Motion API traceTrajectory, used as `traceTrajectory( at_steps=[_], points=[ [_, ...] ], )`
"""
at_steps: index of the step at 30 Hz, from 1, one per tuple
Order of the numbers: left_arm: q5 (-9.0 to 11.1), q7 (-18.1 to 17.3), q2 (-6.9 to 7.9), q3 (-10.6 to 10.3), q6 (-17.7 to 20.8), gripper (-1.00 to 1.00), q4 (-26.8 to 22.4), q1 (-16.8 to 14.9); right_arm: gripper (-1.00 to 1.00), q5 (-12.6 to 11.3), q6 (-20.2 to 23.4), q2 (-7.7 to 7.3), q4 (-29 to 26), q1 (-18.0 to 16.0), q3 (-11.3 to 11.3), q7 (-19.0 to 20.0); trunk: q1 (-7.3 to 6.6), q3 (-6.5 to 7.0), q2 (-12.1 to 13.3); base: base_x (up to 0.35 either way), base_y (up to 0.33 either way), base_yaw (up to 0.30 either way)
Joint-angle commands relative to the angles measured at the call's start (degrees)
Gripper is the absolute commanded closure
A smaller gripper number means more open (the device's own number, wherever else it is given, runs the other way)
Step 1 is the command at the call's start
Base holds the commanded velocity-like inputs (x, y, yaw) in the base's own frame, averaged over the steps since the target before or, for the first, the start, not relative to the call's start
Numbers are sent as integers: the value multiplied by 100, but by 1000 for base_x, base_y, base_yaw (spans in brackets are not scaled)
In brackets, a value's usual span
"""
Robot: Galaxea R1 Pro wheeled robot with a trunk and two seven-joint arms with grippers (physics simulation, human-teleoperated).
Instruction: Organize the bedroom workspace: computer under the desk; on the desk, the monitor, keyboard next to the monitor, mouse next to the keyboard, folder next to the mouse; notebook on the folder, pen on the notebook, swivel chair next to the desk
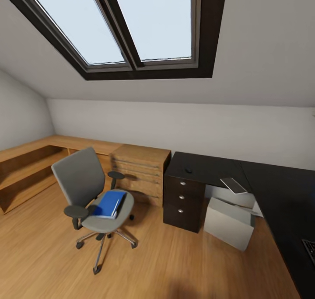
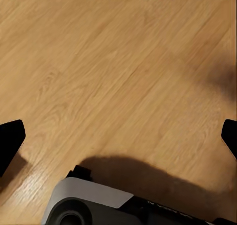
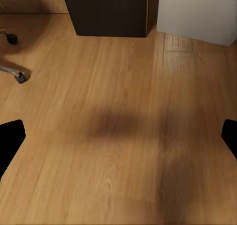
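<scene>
Facing the bedroom corner from a way off, both tools hanging over bare floor. Left tool (image 2: 118, 136) spread wide, nothing between the tips; right tool (image 3: 118, 136) likewise released. Folder (image 1: 109, 203) lying flat on the chair (image 1: 89, 189) seat, chair well apart from the desk (image 1: 205, 168). Probably light, thin, stiff-covered and slick; best pinched at an overhanging edge, not pressed from above. Mouse (image 1: 188, 171) already on the desk; computer (image 1: 228, 222) beside the drawers.

Glossy black desk (image 1: 280, 181), grey cloth swivel chair (image 1: 83, 176) — chrome base — wood-plank floor (image 1: 52, 264).
</scene>
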Motion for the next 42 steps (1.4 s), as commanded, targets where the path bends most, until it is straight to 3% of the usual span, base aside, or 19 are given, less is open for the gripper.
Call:
traceTrajectory(
  at_steps=[1, 26, 38, 42],
  points=[
    [47, 32, 2, -16, -29, -100, -4, 3, -100, -28, -9, 1, -7, 1, 17, -19, -17, 12, 36, 329, 0, 0],
    [45, 16, -72, -24, -148, -100, 48, 2, -100, -27, -9, 15, 77, 1, 17, -19, -567, 460, 1039, 329, 0, 0],
    [45, 14, -75, -24, -148, -100, 48, 1, -100, 111, -9, 15, 71, 1, 17, -25, -830, 676, 1520, 328, 0, 0],
    [-229, 28, -90, -18, -151, -100, 48, 1, -100, 112, -9, 15, 72, 1, 17, -28, -874, 712, 1600, 329, 0, 0]
  ],
)
